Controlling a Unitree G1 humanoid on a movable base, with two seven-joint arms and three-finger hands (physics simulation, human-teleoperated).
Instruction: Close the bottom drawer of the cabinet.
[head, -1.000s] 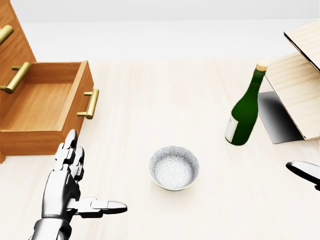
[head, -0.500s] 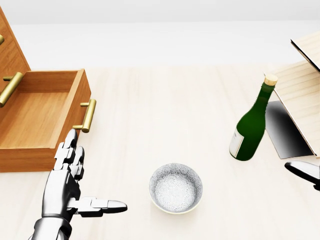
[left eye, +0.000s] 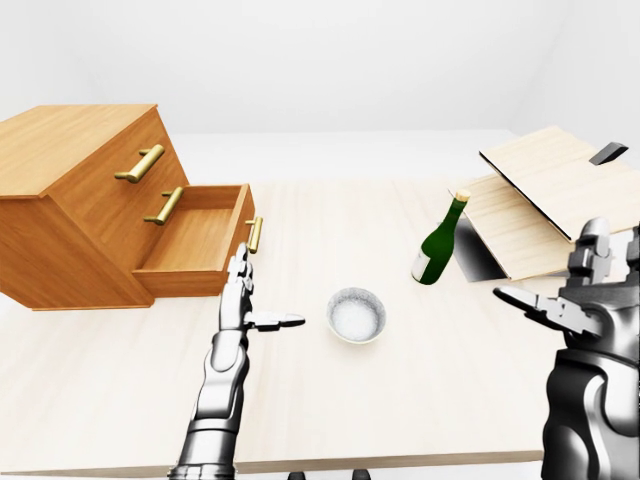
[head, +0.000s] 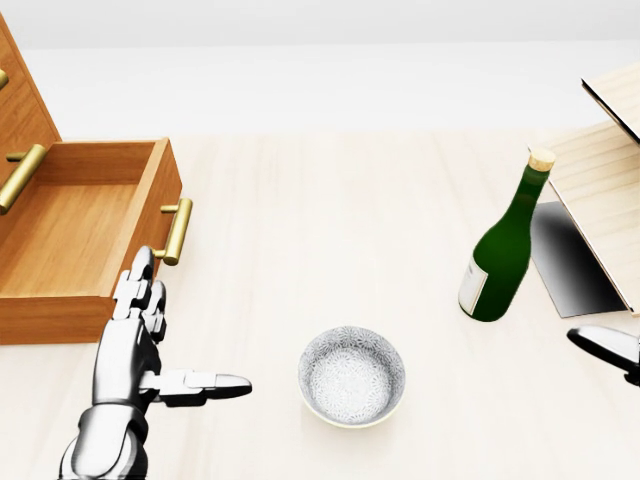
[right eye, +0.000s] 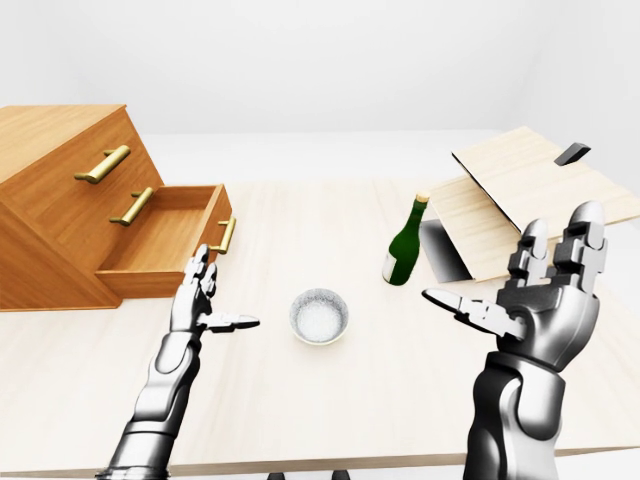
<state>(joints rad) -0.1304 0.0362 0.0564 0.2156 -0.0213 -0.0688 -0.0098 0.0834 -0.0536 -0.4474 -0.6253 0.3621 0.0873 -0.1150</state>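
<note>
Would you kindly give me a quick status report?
Left hand open beside the bottom drawer, not touching. Right hand open, empty. Drawer pulled out. Bowl, bottle off its path.

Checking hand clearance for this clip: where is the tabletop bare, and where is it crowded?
Bare: the table between the open bottom drawer and the green bottle, above the bowl in the head view. Crowded: the right edge, where the bottle stands near the wooden boards, and beside the drawer's handle, where the left hand is.
</note>
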